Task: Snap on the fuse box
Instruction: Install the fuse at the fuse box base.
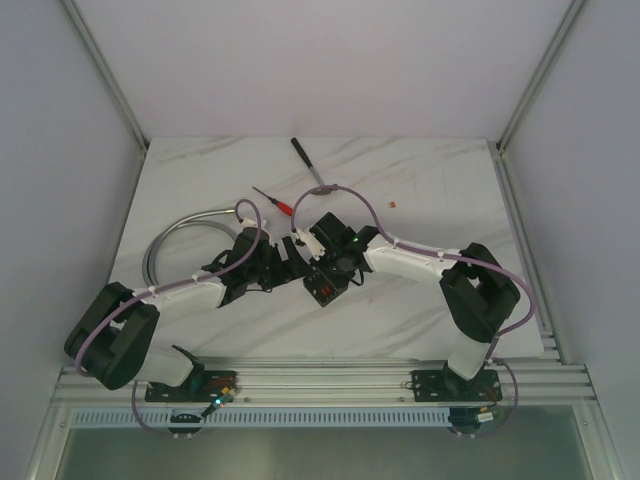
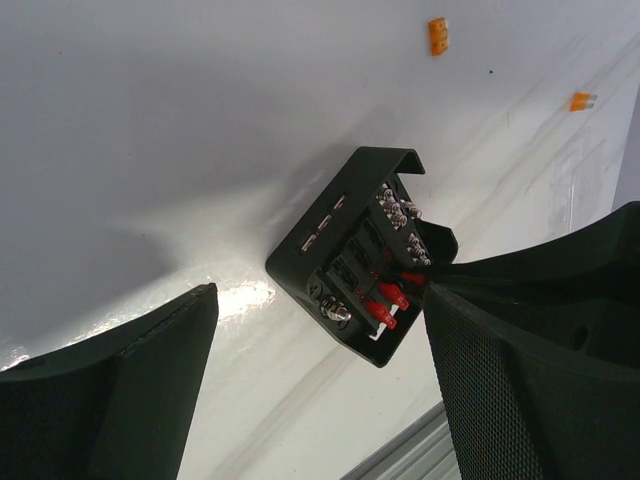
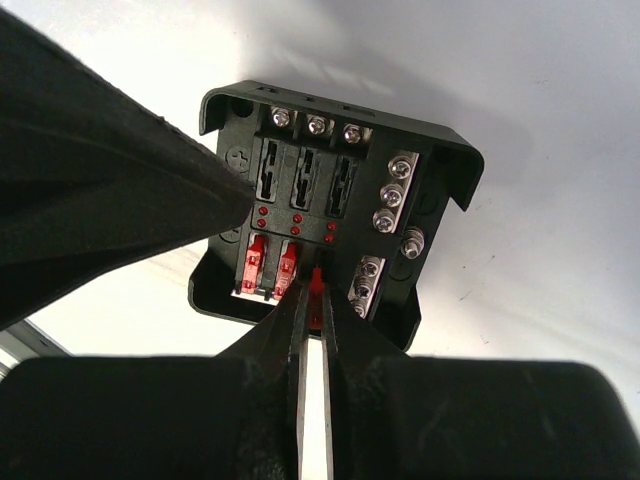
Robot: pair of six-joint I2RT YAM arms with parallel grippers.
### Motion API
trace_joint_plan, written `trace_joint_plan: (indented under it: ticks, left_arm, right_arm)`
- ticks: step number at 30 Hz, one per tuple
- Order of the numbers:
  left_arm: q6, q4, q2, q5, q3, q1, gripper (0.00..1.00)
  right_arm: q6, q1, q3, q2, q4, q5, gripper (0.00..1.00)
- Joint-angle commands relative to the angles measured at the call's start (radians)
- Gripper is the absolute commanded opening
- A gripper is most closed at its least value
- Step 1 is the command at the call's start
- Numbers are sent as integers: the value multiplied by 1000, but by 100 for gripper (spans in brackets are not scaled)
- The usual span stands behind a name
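Note:
The fuse box [image 1: 325, 286] is a small black square box lying on the white table between the two arms. It shows face-up in the right wrist view [image 3: 400, 130], with two red fuses [image 3: 255, 265] seated in its lower row. My right gripper [image 3: 313, 292] is shut on a third small red fuse [image 3: 317, 285] and holds it at the neighbouring slot. My left gripper [image 2: 320, 400] is open, and the fuse box [image 2: 330, 225] lies just beyond its fingertips. One left finger [image 3: 120, 190] reaches the box's left side. In the top view the right gripper [image 1: 330, 268] is over the box and the left gripper [image 1: 296, 262] is beside it.
A red-handled screwdriver [image 1: 275, 201] and a black-handled tool [image 1: 308, 160] lie behind the box. A grey hose [image 1: 175, 235] curves at the left. Loose orange fuses [image 2: 437, 35] [image 2: 581, 101] lie on the table, one seen from above [image 1: 392, 204]. A metal rail [image 1: 320, 378] runs along the near edge.

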Motion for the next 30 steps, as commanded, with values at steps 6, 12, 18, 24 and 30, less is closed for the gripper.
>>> trace_joint_plan:
  ticks: [6,12,18,24,30]
  left_arm:
    - [-8,32,12,15,-9,-5,92]
    - [-11,34,12,14,-11,-8,92]
    - [-11,36,12,14,-11,-9,92]
    - [-13,36,12,13,-15,-9,92]
    - [-15,37,12,12,-19,-10,92]
  right_arm:
    - [23,14,-19,26,22,17,12]
    - [27,15,-18,13,24,6,18]
    - [30,16,-15,-6,25,-2,19]
    - [32,16,-14,-8,26,1,21]
    - [36,16,-14,-16,24,8,22]
